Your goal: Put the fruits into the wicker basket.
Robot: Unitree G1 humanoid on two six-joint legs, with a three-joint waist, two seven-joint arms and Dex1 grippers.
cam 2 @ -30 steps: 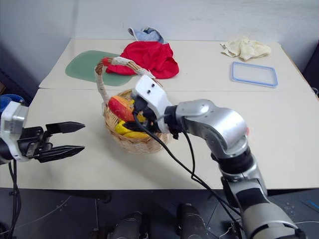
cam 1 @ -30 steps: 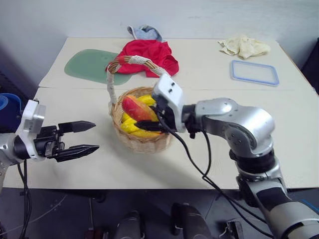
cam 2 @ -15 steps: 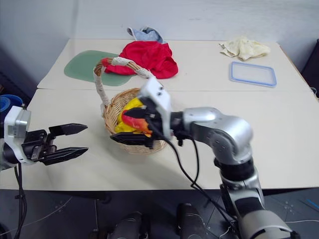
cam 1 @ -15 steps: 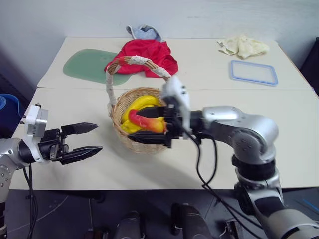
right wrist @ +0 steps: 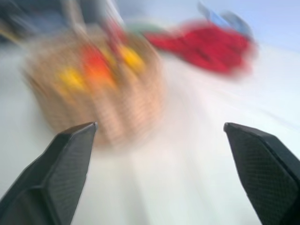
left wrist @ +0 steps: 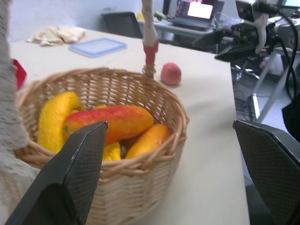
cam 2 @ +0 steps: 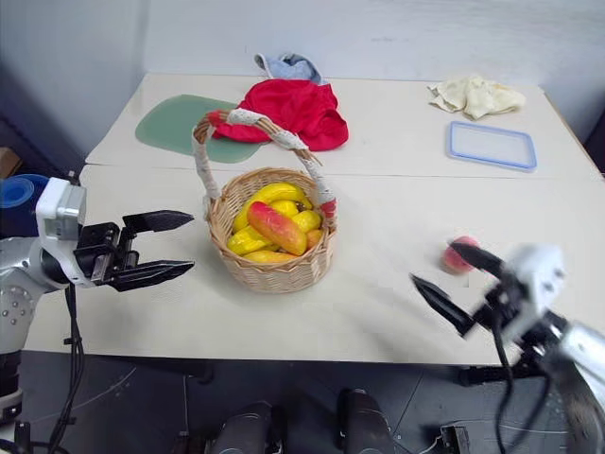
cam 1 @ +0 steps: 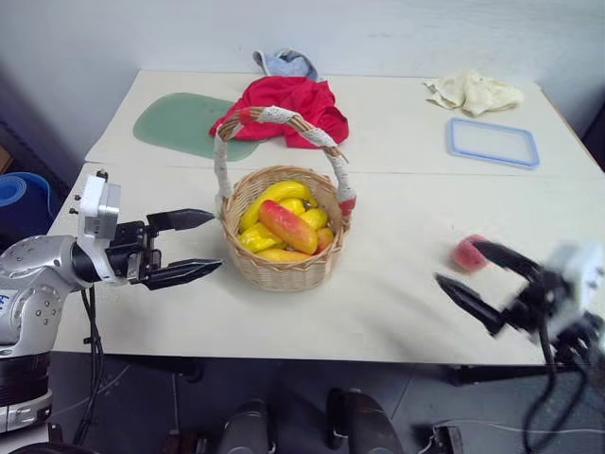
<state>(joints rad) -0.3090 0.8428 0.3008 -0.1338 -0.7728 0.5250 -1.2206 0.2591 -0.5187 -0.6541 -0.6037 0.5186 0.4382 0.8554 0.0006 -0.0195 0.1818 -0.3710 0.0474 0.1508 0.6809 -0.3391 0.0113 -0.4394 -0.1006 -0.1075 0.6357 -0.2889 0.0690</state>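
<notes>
Two fruits concern me here: the mango [cam 1: 287, 226] lies in the basket [cam 1: 284, 274], resting on the yellow bananas [cam 1: 274, 194], while the peach [cam 1: 467, 253] sits out on the table [cam 1: 397, 303], at about three o'clock from the basket and well apart from it. The basket stands near the middle of the table, its arched handle [cam 1: 274, 118] upright, wrapped in white with red at the end nearest the peach. My right gripper [cam 1: 487, 280] hovers well above the table edge, clear of the peach, at roughly five o'clock from it, with its black fingers spread wide and nothing between them; one fingertip looks close to the peach, though it does not touch. My left gripper [cam 1: 196, 247] hangs at nine o'clock from the basket, near its wall, fingers apart and empty, pointing toward it. Behind the basket, at twelve o'clock, lie a red cloth [cam 1: 288, 102] and a green mat [cam 1: 180, 123]; a blue-rimmed lid [cam 1: 492, 142] and a pale rag [cam 1: 473, 92] lie toward two o'clock.
</notes>
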